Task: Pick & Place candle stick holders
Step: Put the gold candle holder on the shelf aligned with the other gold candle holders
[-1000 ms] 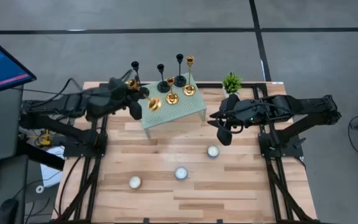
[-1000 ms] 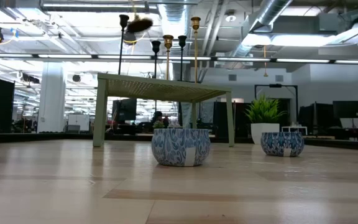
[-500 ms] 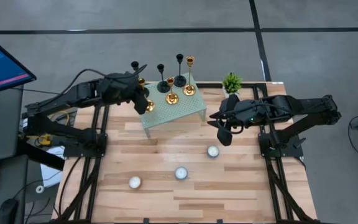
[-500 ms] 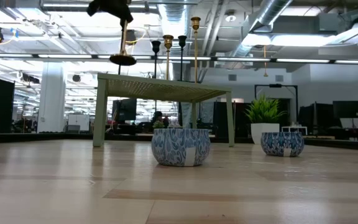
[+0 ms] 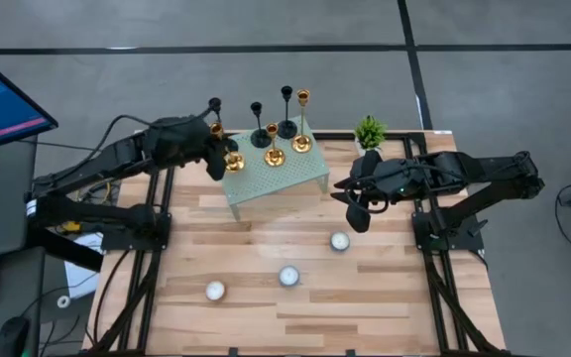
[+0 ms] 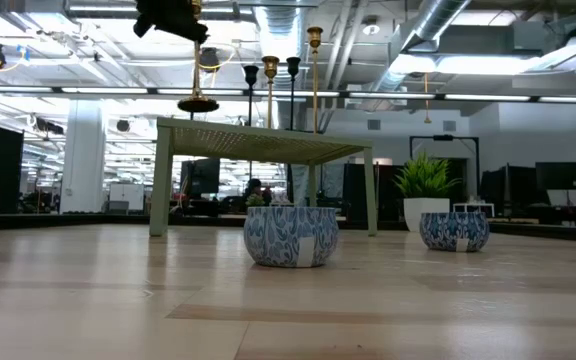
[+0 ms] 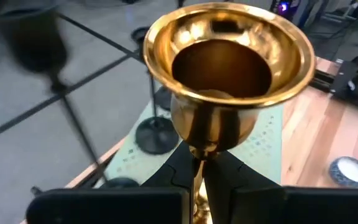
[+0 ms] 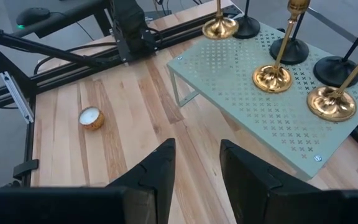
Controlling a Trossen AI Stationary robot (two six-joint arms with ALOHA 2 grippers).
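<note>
Left gripper [image 5: 218, 151] is clamping the stem of a gold candle stick holder [image 7: 229, 68], suspending it upright just above the near-left corner of the small green perforated table [image 5: 305, 177], base clear of the surface in the low view. Right gripper [image 5: 357, 210] is waiting over the wooden table [image 5: 246, 248] beside the green table, jaws parted and holding nothing. Placement is appearing well advanced: several black and gold holders are already standing on the green table, the carried one is not yet set down, three tealights [image 5: 287, 276] are lying untouched, and no legible writing or brand is showing.
</note>
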